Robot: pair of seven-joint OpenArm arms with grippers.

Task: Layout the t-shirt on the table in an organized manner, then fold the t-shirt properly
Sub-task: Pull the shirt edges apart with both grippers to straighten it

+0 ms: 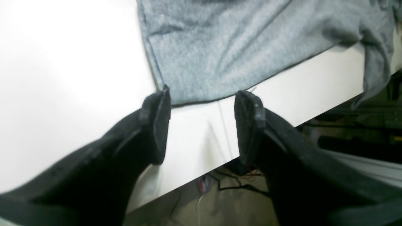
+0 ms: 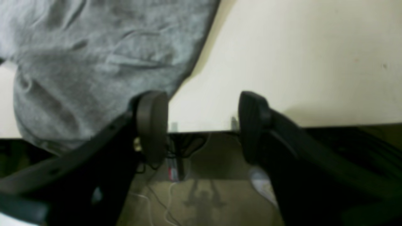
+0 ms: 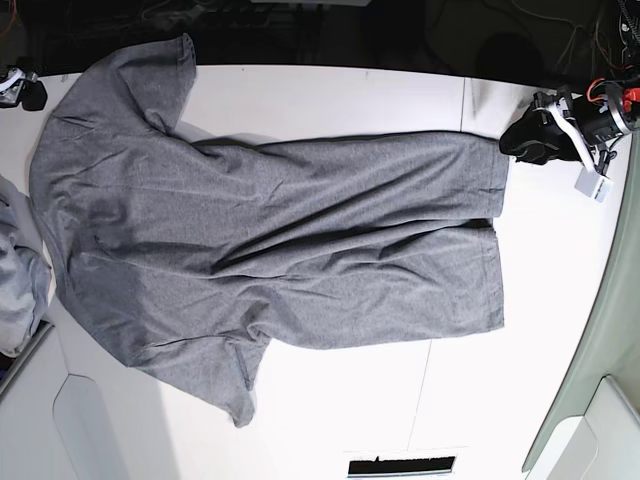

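Observation:
The heather-grey t-shirt (image 3: 270, 230) lies spread on the white table (image 3: 330, 410), shoulders to the left and hem to the right. My left gripper (image 1: 202, 94) is open and empty, its fingertips just short of the hem's corner (image 1: 201, 62), near the table's edge; in the base view it (image 3: 522, 140) sits beside the hem's upper corner. My right gripper (image 2: 201, 100) is open and empty at the table's edge, beside shirt cloth (image 2: 94, 56) that droops over that edge. In the base view it (image 3: 22, 90) shows at the far upper left by the shoulder.
A lighter bluish-grey cloth pile (image 3: 18, 280) lies at the left edge. A thin dark seam (image 3: 420, 390) crosses the table. A dark slot (image 3: 400, 466) sits at the bottom edge. Cables and floor show below the table's edge (image 1: 226, 185).

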